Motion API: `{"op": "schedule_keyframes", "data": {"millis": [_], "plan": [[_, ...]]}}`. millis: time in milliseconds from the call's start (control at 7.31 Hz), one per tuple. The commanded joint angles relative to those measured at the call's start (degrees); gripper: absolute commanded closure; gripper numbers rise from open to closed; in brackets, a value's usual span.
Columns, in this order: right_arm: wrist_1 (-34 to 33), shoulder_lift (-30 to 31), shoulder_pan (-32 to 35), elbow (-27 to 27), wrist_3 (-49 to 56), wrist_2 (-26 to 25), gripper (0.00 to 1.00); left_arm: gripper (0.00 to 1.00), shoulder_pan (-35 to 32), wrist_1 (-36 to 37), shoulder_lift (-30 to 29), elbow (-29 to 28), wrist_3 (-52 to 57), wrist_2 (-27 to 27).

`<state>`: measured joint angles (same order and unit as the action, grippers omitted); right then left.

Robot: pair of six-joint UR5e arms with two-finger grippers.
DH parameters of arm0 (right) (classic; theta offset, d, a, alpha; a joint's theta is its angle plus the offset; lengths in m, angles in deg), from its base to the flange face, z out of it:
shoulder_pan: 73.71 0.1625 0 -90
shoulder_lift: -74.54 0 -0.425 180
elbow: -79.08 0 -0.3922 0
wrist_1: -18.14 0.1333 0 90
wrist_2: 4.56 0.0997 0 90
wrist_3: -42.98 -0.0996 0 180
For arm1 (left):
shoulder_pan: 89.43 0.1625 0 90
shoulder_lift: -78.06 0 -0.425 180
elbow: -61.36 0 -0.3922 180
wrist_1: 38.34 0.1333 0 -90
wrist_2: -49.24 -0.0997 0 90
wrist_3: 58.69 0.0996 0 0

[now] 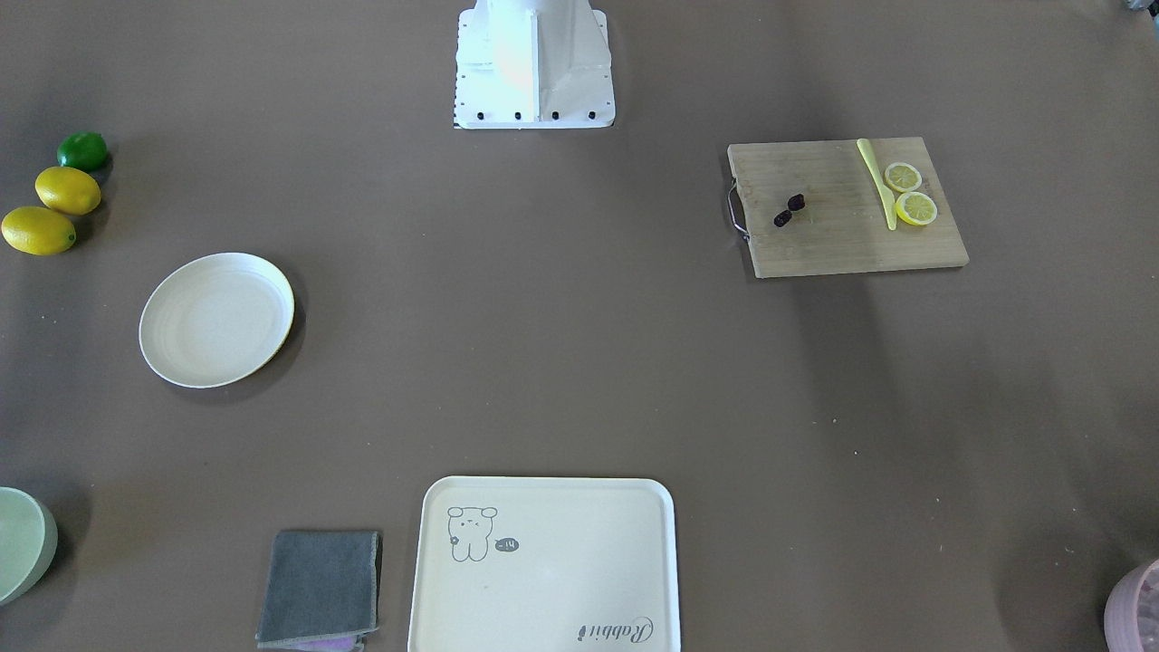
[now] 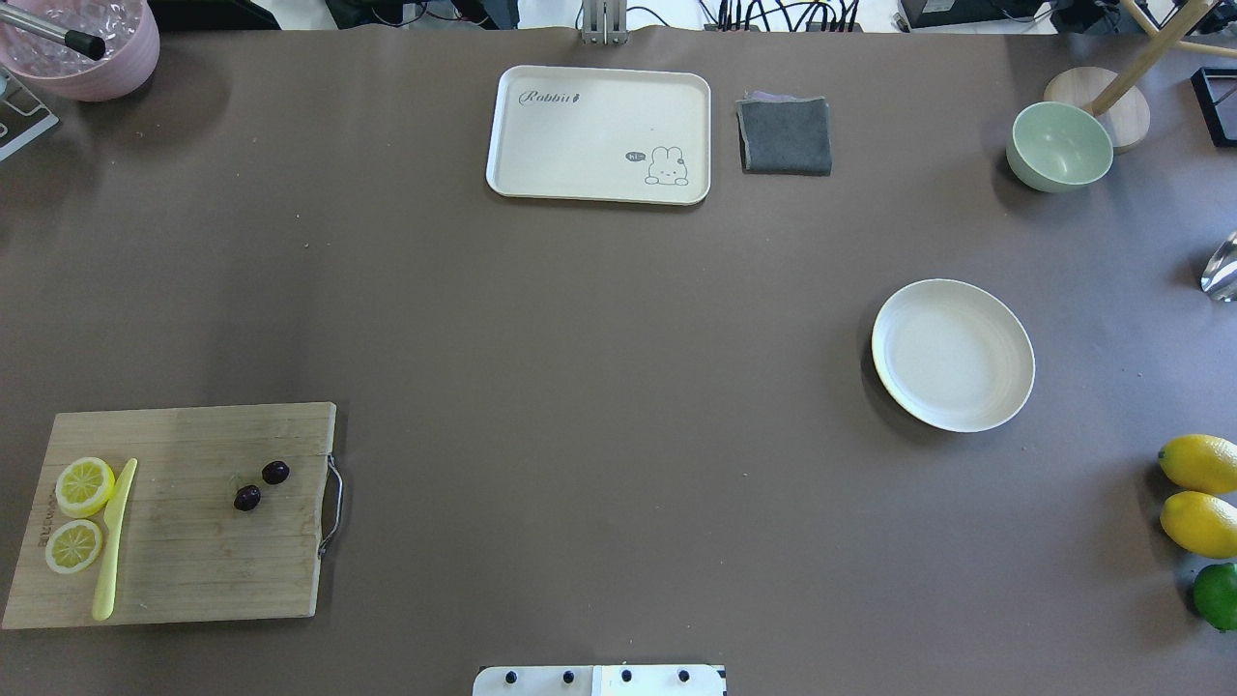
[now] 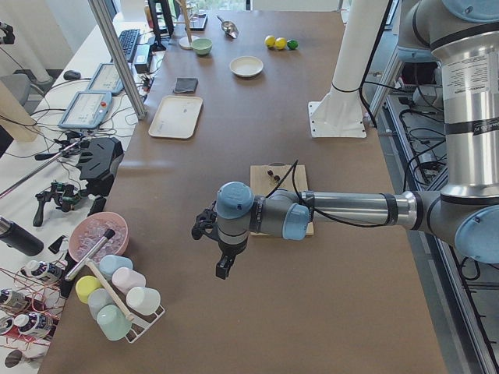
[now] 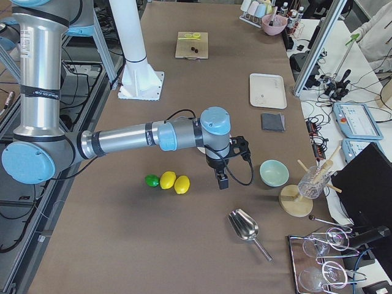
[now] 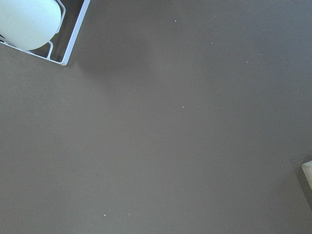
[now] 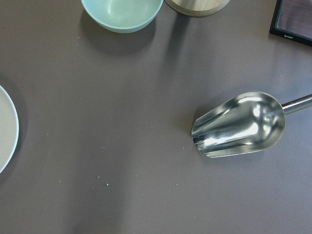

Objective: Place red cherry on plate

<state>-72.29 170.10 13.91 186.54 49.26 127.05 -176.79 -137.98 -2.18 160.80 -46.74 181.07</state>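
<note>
The red cherry (image 2: 261,485), two tiny dark fruits on a thin stem, lies on a wooden cutting board (image 2: 193,561) at the table's left side, also seen as the cherry (image 1: 790,210). The round cream plate (image 2: 952,354) stands bare on the right half; its rim (image 6: 6,131) shows in the right wrist view. My left gripper (image 3: 224,265) hangs over bare table beyond the board. My right gripper (image 4: 222,180) hovers near the lemons, past the plate. Both show only in the side views, so I cannot tell whether they are open or shut.
Two lemon slices (image 2: 82,486) and a yellow knife (image 2: 114,541) share the board. A printed tray (image 2: 599,135), grey cloth (image 2: 785,135) and green bowl (image 2: 1059,145) line the far edge. Lemons (image 2: 1198,464), a lime, a metal scoop (image 6: 239,126) and a cup rack (image 3: 117,300) sit at the ends.
</note>
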Motion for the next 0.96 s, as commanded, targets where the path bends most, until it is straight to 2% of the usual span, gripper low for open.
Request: {"op": "schedule_keyframes", "data": {"millis": [0, 821], "plan": [[0.0, 0.0, 0.0, -0.1, -0.2, -0.2, 0.0, 0.02, 0.2, 0.3, 0.1, -0.1, -0.1, -0.1], [0.2, 0.9, 0.0, 0.1, 0.0, 0.3, 0.0, 0.02, 0.0, -1.4, 0.5, 0.6, 0.4, -0.1]]}}
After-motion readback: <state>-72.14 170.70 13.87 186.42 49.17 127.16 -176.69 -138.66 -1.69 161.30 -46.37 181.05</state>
